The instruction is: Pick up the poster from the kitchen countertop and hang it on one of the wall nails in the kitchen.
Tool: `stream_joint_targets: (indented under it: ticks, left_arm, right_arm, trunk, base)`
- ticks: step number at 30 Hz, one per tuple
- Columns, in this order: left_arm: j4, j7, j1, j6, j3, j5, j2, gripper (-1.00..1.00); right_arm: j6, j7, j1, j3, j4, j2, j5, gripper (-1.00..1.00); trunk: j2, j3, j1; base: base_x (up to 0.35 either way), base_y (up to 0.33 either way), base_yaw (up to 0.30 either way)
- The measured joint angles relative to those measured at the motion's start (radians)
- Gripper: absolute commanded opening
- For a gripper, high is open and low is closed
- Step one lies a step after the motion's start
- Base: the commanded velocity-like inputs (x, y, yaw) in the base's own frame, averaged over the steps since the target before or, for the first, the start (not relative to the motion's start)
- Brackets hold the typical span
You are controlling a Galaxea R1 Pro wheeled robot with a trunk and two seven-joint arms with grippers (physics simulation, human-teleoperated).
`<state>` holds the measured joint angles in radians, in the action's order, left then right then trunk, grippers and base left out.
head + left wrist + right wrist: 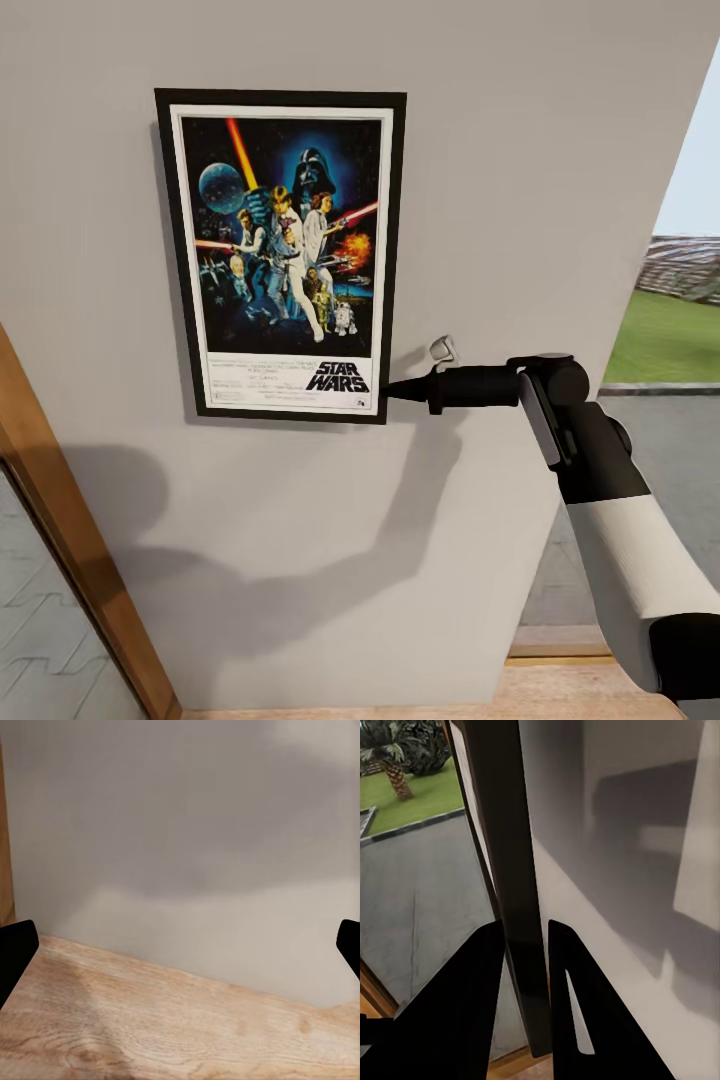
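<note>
In the head view, the poster (281,256) was seen held out in front of the grey wall (520,150), upright, well above the wood floor (400,695). The right gripper (392,390) was held at the poster's lower right corner, its tip touching the frame edge. A wooden door frame (70,540) ran below and left of the poster; beyond the wall's right edge, grass and pavement were seen outdoors. A small white nail could be made out on the wall, just right of the poster's lower right corner.

In the left wrist view, the left gripper (180,945) was seen with its fingers wide apart and nothing between them, pointed at the wall's foot and the floor.

In the right wrist view, the right gripper's two fingers (472,1012) were seen clamped on the poster's dark frame edge (514,892), with the wall just beside it.

It was judged that the hanging was not yet done. The poster should be moved right to the nail, brought to the wall and lowered gently until its weight is taken by the nail, then the fingers opened slowly and drawn straight away from the edge, so that the frame is not dragged sideways or tilted.
</note>
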<state>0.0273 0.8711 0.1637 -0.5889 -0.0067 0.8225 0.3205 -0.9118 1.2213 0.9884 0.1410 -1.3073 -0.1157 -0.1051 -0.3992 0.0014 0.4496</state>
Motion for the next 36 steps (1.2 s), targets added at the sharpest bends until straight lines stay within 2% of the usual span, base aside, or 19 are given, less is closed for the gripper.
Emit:
stream_joint_targets:
  ticks: [36]
  left_arm:
    - [0.003, 0.000, -0.002, 0.000, -0.002, -0.001, -0.003, 1.00]
  right_arm:
    - [0.003, -0.001, -0.001, -0.001, 0.000, 0.000, 0.000, -1.00]
  trunk:
    - [0.000, 0.000, 0.000]
  base:
    - [0.025, 0.000, 0.000]
